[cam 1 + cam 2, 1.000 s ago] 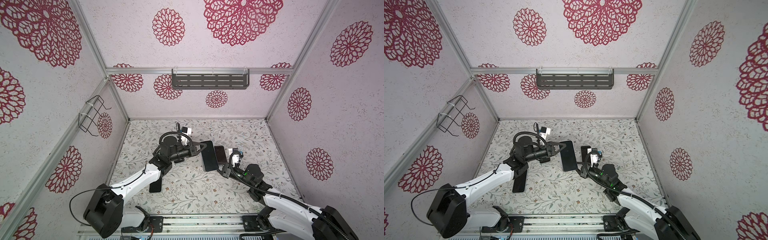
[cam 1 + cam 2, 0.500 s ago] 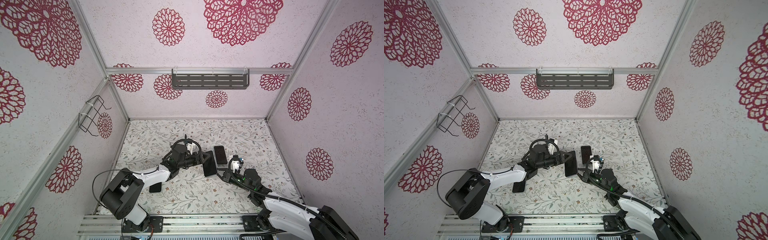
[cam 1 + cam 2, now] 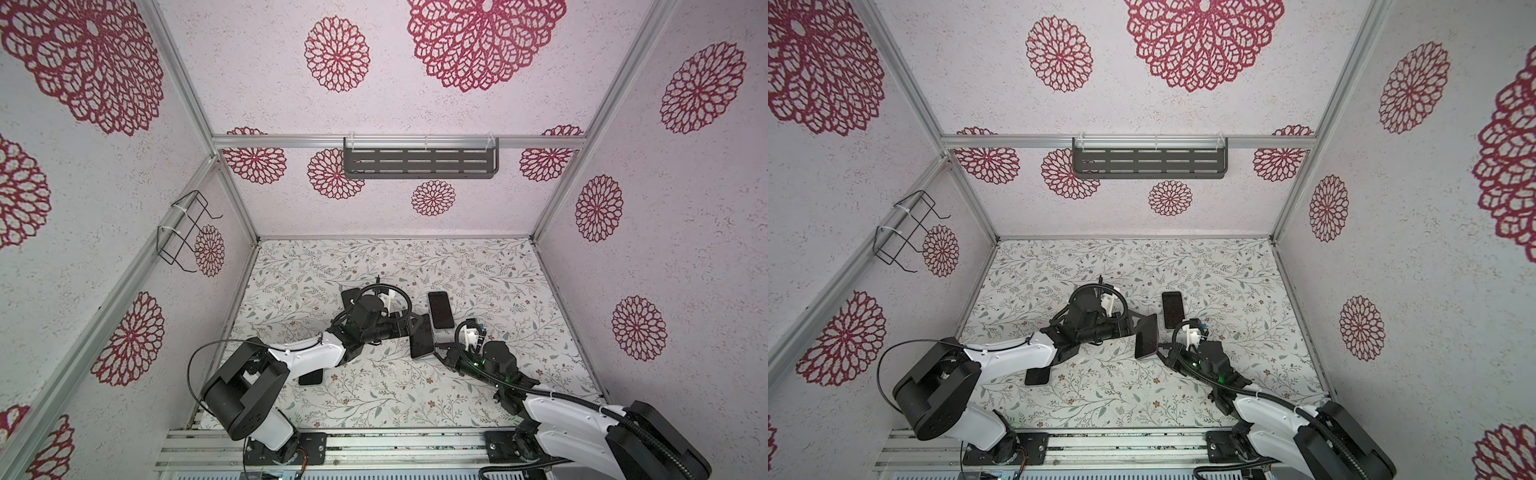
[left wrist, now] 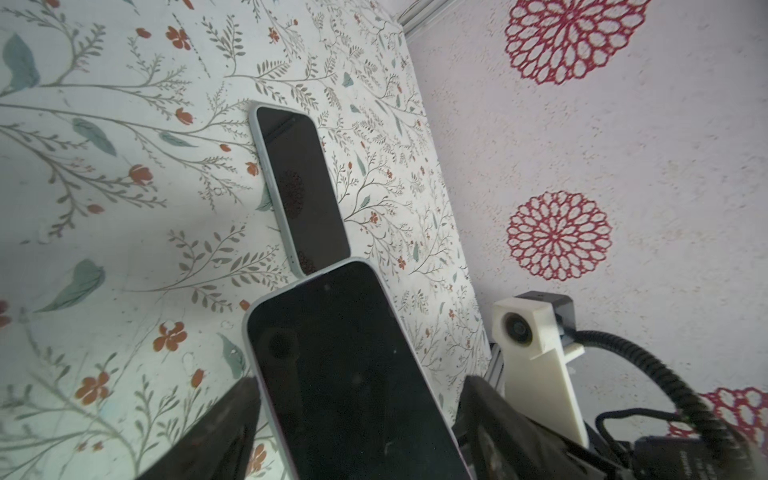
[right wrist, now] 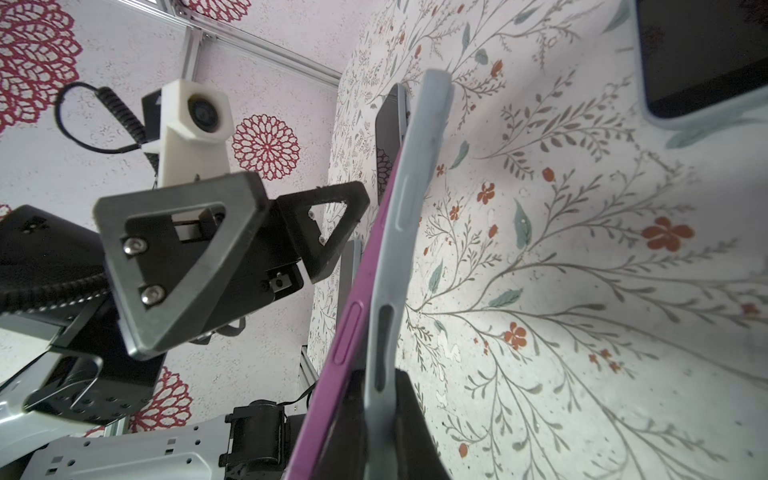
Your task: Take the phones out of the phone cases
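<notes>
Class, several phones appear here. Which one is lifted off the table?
The purple phone in the grey case, held on edge by the right tool; the other phones lie flat on the table.

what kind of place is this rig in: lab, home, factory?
Most likely a lab test booth dressed up as a room: wallpapered panels held in a bare aluminium frame, two robot arms bolted to a rail, and a floral tabletop.
</notes>
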